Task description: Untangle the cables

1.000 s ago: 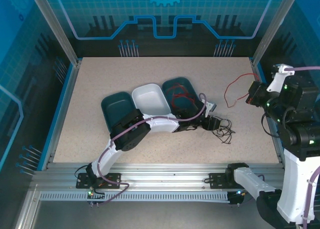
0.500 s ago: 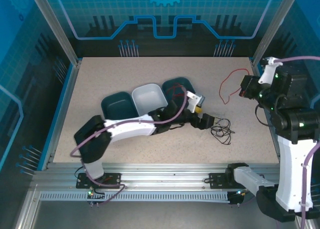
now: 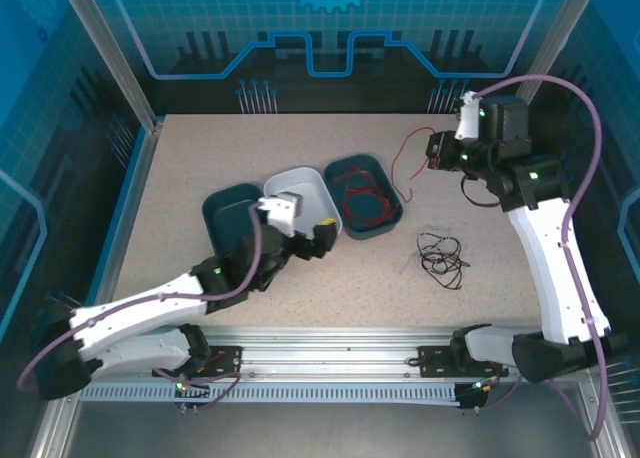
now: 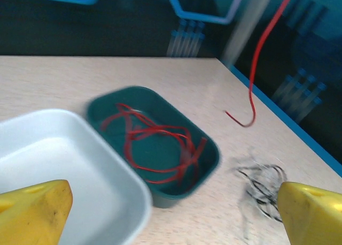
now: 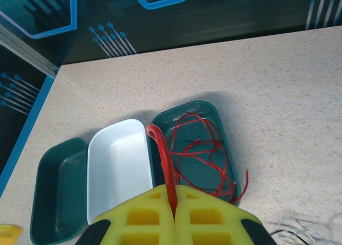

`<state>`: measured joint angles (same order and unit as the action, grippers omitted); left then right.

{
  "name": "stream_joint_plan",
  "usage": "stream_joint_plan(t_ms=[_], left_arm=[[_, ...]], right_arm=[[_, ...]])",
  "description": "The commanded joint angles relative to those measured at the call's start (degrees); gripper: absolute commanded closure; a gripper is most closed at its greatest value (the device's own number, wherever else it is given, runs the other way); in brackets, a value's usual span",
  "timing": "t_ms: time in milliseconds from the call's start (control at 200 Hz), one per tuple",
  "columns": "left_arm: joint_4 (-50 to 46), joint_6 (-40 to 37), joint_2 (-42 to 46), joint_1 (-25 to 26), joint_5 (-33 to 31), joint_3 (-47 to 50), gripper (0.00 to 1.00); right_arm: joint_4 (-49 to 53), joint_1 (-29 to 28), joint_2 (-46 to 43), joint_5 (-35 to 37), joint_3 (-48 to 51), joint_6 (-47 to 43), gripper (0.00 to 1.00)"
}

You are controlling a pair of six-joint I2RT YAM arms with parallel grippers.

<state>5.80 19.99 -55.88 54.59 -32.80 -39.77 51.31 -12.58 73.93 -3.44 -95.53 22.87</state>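
Observation:
My right gripper (image 3: 433, 155) hangs above the table right of the trays, shut on a red cable (image 3: 396, 164) that dangles from it. In the right wrist view the yellow fingers (image 5: 174, 205) pinch that cable's loop (image 5: 162, 151) above the right teal tray (image 5: 231, 148), where several red cables (image 5: 199, 148) lie coiled. A black cable tangle (image 3: 441, 254) rests on the table, apart from both grippers. My left gripper (image 3: 318, 235) sits at the near edge of the white tray (image 3: 300, 186), open and holding nothing. Its yellow fingertips (image 4: 32, 213) stand far apart.
Three trays stand side by side mid-table: a dark teal one (image 3: 222, 210), the white one, and the teal one with red cables (image 3: 382, 174). A blue rim (image 3: 130, 198) borders the table's sides. A few whitish strands (image 5: 299, 226) lie by the black tangle.
The left arm has pulled back left from the black tangle to the white tray, and its jaws have opened. The right arm has carried the red cable left and farther back, toward the teal tray.

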Motion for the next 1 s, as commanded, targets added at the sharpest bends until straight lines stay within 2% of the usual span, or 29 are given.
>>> stream_joint_plan(t_ms=[0, 230, 590, 790, 996], left_arm=[[-8.4, 1.3, 7.6, -1.9, -11.3, 3.7, 0.01], [-14.3, 3.6, 19.1, -5.5, -13.0, 7.9, 0.01], [-16.0, 4.0, 20.3, -7.2, -12.2, 8.2, 0.01], [-15.3, 3.8, 20.2, -7.3, -11.6, 8.6, 0.01], [-15.6, 3.8, 19.8, -7.4, -11.3, 8.4, 0.01]], right_arm=[[-3.8, -2.8, 3.6, 0.9, -3.5, -0.3, 1.00], [-4.8, -6.4, 13.7, 2.4, -10.0, -1.3, 1.00], [-2.9, -7.5, 27.8, 5.8, -20.3, -4.3, 1.00], [-4.8, -8.5, 30.3, 4.5, -16.7, -4.3, 1.00], [-6.8, -9.3, 27.6, 3.5, -7.0, -2.4, 1.00]])
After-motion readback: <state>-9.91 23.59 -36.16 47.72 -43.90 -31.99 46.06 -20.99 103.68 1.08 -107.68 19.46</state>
